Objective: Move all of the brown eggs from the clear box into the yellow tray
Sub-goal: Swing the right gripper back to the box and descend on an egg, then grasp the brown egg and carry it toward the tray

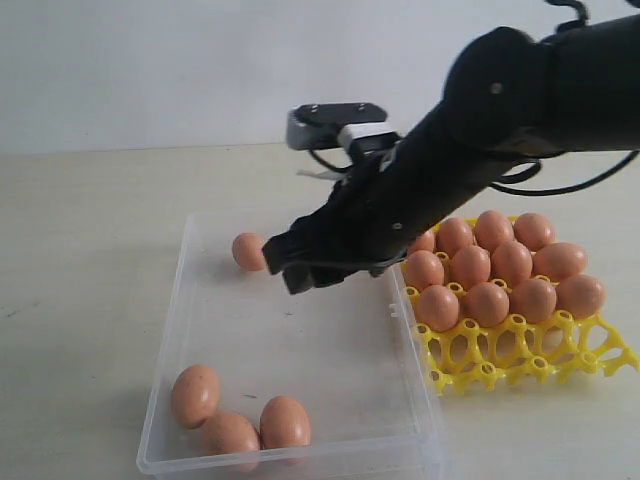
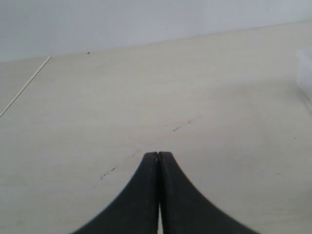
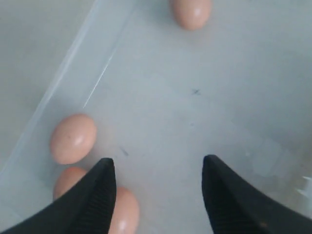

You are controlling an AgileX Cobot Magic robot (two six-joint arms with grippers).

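Observation:
The clear box (image 1: 168,345) holds one brown egg (image 1: 248,251) near its far wall and three brown eggs (image 1: 195,395) bunched in its near left corner. Beside it on the right, the yellow tray (image 1: 500,352) carries several brown eggs in its back rows. My right gripper (image 1: 285,268) hangs open over the box with nothing between its jaws. In the right wrist view the open gripper (image 3: 159,165) is above the bare box floor, with the three eggs (image 3: 73,138) to one side and the lone egg (image 3: 191,12) farther off. My left gripper (image 2: 159,154) is shut and empty over bare table.
The tray's front cups (image 1: 470,372) stand empty. The right arm (image 1: 480,130) stretches across above the box's right wall and the tray's left edge. A corner of the clear box (image 2: 306,73) shows at the edge of the left wrist view. The tabletop (image 1: 80,250) is pale wood.

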